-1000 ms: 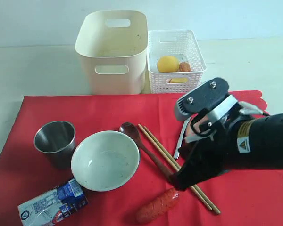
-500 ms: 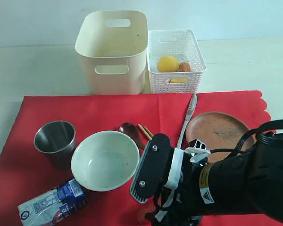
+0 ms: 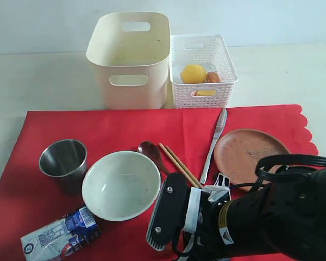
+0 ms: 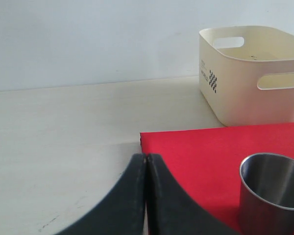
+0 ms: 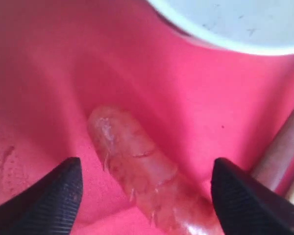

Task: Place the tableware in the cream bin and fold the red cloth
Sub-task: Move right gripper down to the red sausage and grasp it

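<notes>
Right pincer (image 5: 145, 182) is hanging apart astride the blurred sausage (image 5: 129, 151), its arm (image 3: 271, 217) hiding the chopsticks' (image 3: 176, 161) ends. Left pincer (image 4: 146, 193) is resting together near the cut-off cup (image 4: 272, 193).

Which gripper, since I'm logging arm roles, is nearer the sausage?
Right. The right gripper straddles the sausage, open; the left gripper is off the red cloth, beyond the steel cup.

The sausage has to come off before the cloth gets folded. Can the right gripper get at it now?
Probably yes. The right gripper is open with a finger on each side of the sausage, which lies bare on the red cloth; the bowl and chopsticks lie off to the side.
</notes>
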Tool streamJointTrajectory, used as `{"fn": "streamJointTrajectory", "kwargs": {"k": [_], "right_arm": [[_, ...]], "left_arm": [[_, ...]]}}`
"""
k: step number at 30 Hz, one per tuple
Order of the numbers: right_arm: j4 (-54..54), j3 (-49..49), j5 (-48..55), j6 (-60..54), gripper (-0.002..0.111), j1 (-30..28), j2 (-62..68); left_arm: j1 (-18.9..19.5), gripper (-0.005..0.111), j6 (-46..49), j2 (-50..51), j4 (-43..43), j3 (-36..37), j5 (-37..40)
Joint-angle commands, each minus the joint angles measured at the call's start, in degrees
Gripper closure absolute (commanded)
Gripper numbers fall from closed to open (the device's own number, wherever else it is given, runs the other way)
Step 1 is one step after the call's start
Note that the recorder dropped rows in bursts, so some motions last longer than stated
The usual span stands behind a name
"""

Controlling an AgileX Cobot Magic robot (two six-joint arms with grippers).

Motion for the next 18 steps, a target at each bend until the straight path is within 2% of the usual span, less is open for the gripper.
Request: {"fn": "streamJointTrajectory", "kwargs": {"k": [1, 5, 6, 11, 18], "right_arm": [[-0.31, 0.08, -0.93, -1.06, 0.044, 0.05, 3.14], [-0.03, 0.08, 0.31, -0.61, 0.070, 0.05, 2.53], [-0.03, 0.08, 1.00, -0.61, 0.080, 0.05, 2.00], [0.18, 0.08, 4.19, -0.61, 0.108, 0.05, -2.44], [0.18, 0.08, 5.16, -0.48, 0.108, 0.05, -15.16]], "left_arm": [[-0.25, 0.104, -0.30, -0.34, 0.26, 0.02, -0.23], [-0.25, 0.104, -0.30, -0.34, 0.26, 0.02, -0.23], [-0.25, 0.104, -0.30, -0.34, 0.26, 0.02, -0.23], [-0.25, 0.104, -0.30, -0.34, 0.26, 0.02, -0.23], [-0.25, 0.104, -0.30, -0.34, 0.26, 0.02, -0.23]]}}
